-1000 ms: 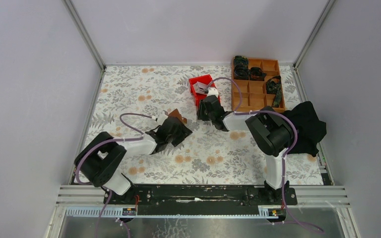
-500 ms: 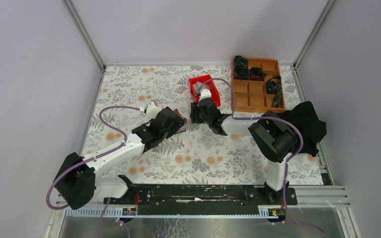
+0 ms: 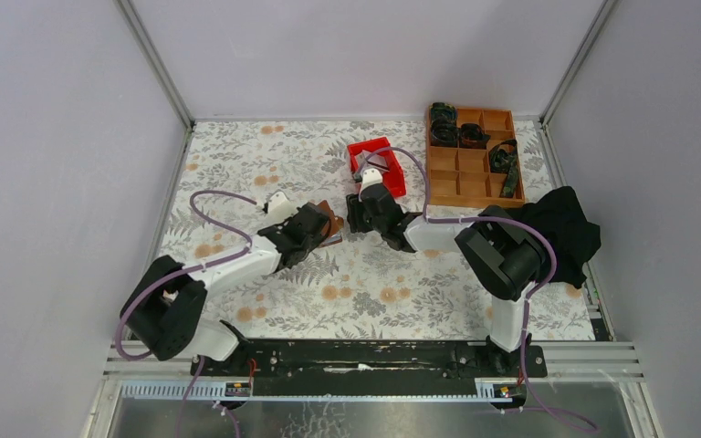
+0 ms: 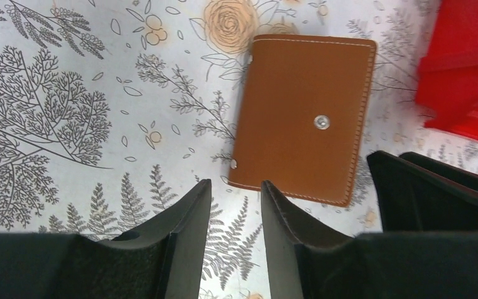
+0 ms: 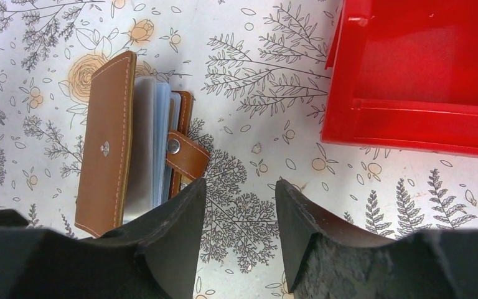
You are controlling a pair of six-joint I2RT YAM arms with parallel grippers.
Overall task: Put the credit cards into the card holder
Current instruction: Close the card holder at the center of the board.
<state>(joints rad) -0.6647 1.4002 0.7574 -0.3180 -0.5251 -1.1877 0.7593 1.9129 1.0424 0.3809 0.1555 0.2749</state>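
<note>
The card holder (image 4: 302,118) is a brown leather wallet with a snap stud, lying on the floral table just beyond my left gripper (image 4: 235,190). That gripper is open and empty. In the right wrist view the card holder (image 5: 109,156) lies slightly ajar, showing clear pockets (image 5: 152,149) and a snap tab (image 5: 187,152). My right gripper (image 5: 239,187) hangs open and empty beside it. From above, the card holder (image 3: 330,226) sits between the left gripper (image 3: 308,228) and the right gripper (image 3: 358,214). A greyish credit card (image 3: 362,163) shows in the red bin (image 3: 385,155), partly hidden.
The red bin (image 5: 411,124) stands just beyond my right gripper. An orange-brown compartment tray (image 3: 470,173) with dark items sits at the back right. A black cloth (image 3: 561,233) lies by the right wall. Purple walls close in the table.
My right gripper has moved slightly left and opened a little. The left arm has shifted and its jaws have narrowed.
</note>
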